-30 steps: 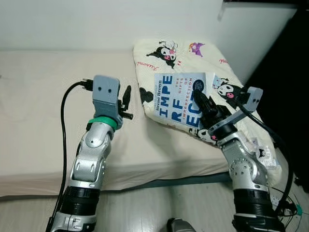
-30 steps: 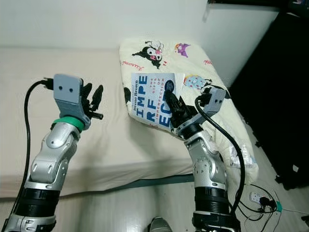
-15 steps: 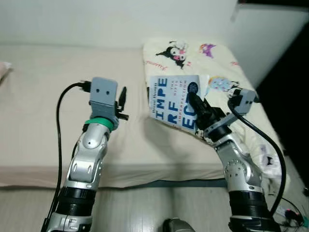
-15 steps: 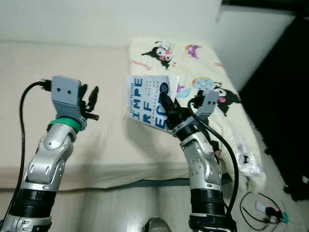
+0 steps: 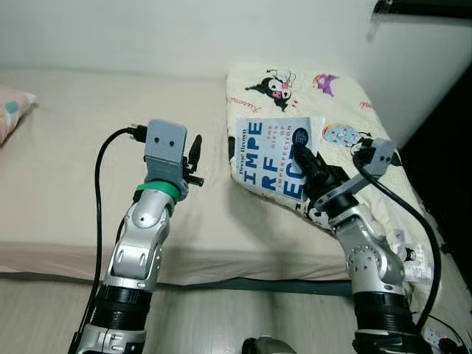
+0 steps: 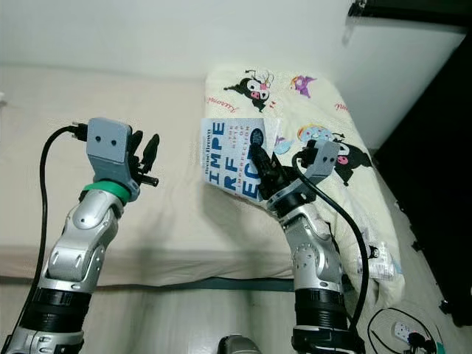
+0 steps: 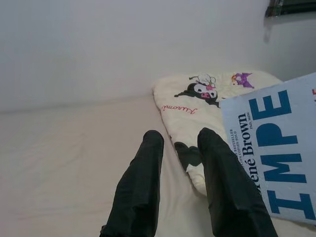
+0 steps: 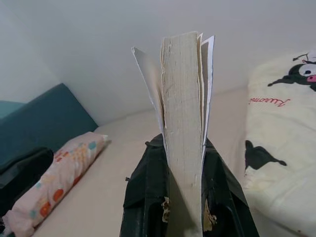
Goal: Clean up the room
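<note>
Still up off the cartoon blanket [image 5: 346, 110], as it was a second ago, and held a bit out over the bed [image 5: 66, 184]. Blue and white book [image 5: 274, 156], held up in the air, clamped near its bottom edge between the two black fingers of the right gripper [image 6: 259, 164]. Looks light and thin. Soft cover, floppy pages that fan open at the top in the right wrist view, so probably bends and may slip if held too loosely. Best held near the spine, where it is stiffest. Big blue letters "IMPE", "RF", "EC" on the front; "Brené Brown" down the side. Left gripper [image 7: 180, 170] up over the bed, fingers a little apart, holding nothing.
</note>
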You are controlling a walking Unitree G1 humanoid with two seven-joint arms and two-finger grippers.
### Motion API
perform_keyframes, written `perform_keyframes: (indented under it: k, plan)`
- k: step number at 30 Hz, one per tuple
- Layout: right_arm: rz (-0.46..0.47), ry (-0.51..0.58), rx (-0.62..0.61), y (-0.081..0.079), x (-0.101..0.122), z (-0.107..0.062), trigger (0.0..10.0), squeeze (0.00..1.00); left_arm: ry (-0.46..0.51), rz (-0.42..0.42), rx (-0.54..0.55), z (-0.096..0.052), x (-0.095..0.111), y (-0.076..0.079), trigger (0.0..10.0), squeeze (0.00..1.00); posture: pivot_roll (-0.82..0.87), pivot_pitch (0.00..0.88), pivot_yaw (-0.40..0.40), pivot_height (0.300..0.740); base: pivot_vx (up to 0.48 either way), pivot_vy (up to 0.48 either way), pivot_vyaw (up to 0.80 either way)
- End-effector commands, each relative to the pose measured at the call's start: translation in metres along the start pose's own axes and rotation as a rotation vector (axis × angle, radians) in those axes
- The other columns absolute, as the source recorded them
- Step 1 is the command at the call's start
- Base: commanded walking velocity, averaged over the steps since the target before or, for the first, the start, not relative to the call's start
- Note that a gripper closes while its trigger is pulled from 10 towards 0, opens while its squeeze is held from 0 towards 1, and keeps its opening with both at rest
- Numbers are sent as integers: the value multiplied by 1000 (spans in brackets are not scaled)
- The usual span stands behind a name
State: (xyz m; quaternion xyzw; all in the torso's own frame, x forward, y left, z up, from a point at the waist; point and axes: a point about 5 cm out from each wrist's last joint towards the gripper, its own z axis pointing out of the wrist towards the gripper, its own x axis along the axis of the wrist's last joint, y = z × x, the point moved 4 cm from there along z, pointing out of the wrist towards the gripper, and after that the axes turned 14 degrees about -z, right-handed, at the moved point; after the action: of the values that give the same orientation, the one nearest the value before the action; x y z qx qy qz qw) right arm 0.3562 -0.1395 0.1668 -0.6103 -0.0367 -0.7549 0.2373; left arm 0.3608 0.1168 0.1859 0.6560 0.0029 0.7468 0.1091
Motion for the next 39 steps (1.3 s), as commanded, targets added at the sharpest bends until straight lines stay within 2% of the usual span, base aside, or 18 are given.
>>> perform_keyframes:
  k: [1, 22, 39]
  plan:
    - [6, 34, 3, 0, 6, -1, 10000, 0, -34, 5, 12, -1, -8, -2, 10000, 0, -35, 0, 1, 740, 0, 0, 0]
    - [-1, 21, 9, -2, 2, -2, 10000, 0, -45, -10, 27, 0, -10, -4, 10000, 0, -33, 0, 3, 740, 0, 0, 0]
    - [-1, 16, 14, -2, 0, -2, 10000, 0, -33, -19, 28, 0, -7, -4, 10000, 0, -32, 0, 2, 740, 0, 348, 0]
